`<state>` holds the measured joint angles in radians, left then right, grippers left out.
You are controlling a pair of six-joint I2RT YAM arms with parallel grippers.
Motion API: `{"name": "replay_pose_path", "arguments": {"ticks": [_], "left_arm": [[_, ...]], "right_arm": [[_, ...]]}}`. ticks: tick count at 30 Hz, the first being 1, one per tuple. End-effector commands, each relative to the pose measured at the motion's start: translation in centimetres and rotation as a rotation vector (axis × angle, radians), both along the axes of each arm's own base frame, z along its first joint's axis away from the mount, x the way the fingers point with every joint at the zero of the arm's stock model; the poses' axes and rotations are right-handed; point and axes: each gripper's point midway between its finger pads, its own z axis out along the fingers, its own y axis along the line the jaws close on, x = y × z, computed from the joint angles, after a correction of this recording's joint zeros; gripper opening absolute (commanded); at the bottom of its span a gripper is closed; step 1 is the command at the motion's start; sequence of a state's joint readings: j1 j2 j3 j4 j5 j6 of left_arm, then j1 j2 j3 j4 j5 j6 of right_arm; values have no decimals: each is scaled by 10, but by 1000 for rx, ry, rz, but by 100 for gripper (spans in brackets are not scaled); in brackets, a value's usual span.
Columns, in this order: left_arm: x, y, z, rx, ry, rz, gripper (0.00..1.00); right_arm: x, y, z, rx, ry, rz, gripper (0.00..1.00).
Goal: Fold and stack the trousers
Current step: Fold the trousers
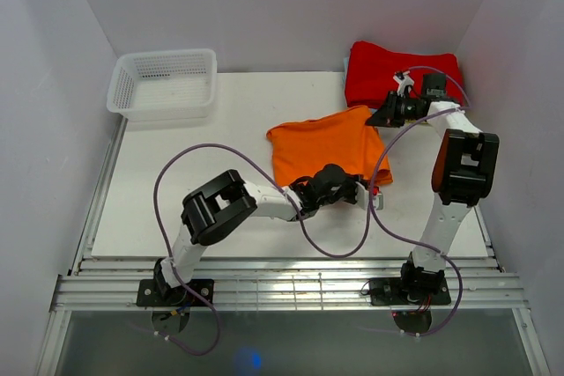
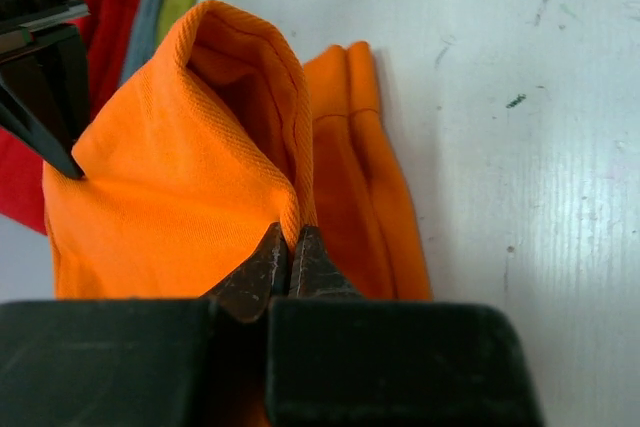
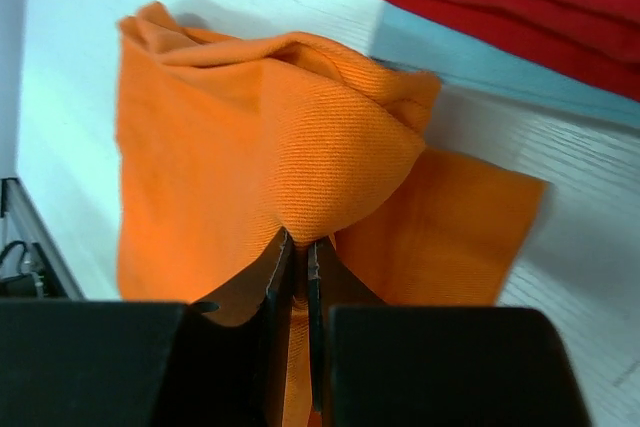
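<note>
On the table (image 1: 220,129), left gripper (image 2: 292,242) and right gripper (image 3: 298,242) each clamp the orange trousers (image 1: 322,143), seemingly to lift a fold over.

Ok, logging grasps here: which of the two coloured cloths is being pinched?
The bright orange soft cloth trousers mid-table: left fingers and right fingers are shut on their edges. The red folded cloth isn't gripped.
</note>
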<state>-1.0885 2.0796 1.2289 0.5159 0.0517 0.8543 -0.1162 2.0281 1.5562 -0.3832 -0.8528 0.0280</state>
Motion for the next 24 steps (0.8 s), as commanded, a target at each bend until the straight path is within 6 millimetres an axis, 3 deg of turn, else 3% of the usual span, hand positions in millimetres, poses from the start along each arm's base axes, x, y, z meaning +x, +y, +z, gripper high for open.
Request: {"name": "replay_pose_path", "arguments": {"ticks": [1,4,5,7,8,9,11,12,14,15,18,19,21,22,24], "left_arm": [[-7,-14,-25,8,51,-21,0],[-2,-18,-44,25,77,4,0],[-3,-16,-61,62,100,11,9],[-3,-13,-69,74,121,30,32],[-4,-11,-58,55,132,33,47],[-11,-2,-64,73,150,27,50],[-28,7,-55,70,197,-16,55],[-36,10,-22,26,197,-43,56],[-60,32,-22,57,304,-72,57],[-67,39,10,19,321,-83,58],[-81,74,23,33,552,-53,59],[-66,92,45,-14,599,-9,59],[-58,116,55,-44,772,56,59],[-30,139,65,-91,799,136,59],[-10,162,74,-123,878,189,59]], "right_arm": [[24,-24,-18,-145,-100,-14,8],[27,-32,-43,-202,-98,-4,8],[28,-34,-47,-213,-98,-2,8],[32,-37,-58,-231,-97,4,8],[35,-37,-59,-233,-101,6,8],[37,-38,-62,-235,-105,5,8],[42,-37,-67,-242,-107,6,8],[42,-35,-73,-245,-97,11,8],[37,-32,-79,-251,-80,25,8],[32,-27,-82,-254,-70,39,8],[8,-20,-96,-264,-27,48,8],[2,-18,-92,-257,-27,50,8],[-24,-12,-105,-243,28,69,8],[-31,-9,-99,-232,20,77,8],[-49,-1,-99,-239,19,107,8]]}}
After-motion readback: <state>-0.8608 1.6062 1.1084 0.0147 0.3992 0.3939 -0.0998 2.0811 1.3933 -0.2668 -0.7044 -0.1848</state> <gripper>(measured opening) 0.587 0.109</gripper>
